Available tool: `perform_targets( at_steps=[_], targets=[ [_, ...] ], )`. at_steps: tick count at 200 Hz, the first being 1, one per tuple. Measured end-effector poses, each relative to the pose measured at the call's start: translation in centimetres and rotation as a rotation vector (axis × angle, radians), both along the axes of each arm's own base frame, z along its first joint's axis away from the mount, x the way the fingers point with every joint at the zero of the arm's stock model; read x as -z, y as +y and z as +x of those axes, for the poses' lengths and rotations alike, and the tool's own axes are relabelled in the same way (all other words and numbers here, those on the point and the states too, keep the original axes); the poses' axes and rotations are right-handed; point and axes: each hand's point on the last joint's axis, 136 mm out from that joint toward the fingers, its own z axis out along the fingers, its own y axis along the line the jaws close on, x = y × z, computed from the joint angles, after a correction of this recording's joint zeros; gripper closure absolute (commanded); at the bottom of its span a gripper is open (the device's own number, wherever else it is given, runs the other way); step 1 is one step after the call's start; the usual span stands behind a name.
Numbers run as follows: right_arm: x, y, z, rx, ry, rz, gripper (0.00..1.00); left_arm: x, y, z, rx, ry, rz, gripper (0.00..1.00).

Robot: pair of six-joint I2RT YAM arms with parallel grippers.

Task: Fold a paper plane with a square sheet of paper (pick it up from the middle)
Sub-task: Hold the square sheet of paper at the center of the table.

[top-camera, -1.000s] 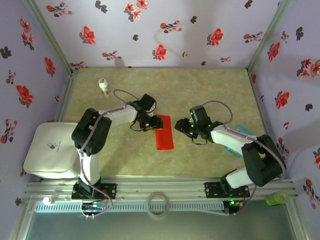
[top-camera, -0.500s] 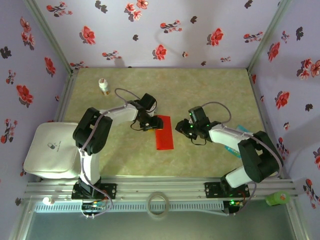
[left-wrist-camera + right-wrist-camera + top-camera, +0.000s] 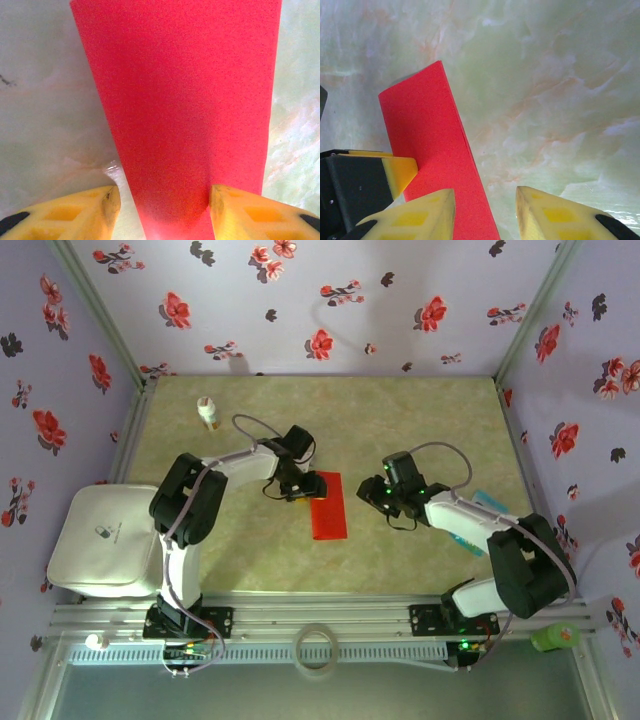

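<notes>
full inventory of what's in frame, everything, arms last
square sheet of paper: 1, red, folded to a narrow strip, flat mid-table
bottle: 1, white with orange band, far left of table
card: 1, teal and white, right side, partly under the right arm
case: 1, white, left of the table
tape roll: 1, pale, on the front rail
green object: 1, front right corner, too small to identify
table: 1, pale green marble
left gripper: 1, yellow fingers, open, over the paper's far end
right gripper: 1, yellow fingers, open, at the paper's right edge
</notes>
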Motion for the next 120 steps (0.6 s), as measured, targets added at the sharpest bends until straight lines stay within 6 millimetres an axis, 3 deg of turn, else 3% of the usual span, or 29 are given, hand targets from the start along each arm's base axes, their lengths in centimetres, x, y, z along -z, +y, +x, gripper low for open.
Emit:
perform_targets(
  at_steps=[120],
  targets=[
    [0.46,-0.54,-0.87,0.002,0.015,-0.008,0.61,0.23,-0.13,-0.14,0.023,-0.013,0.061,0.47]
  ],
)
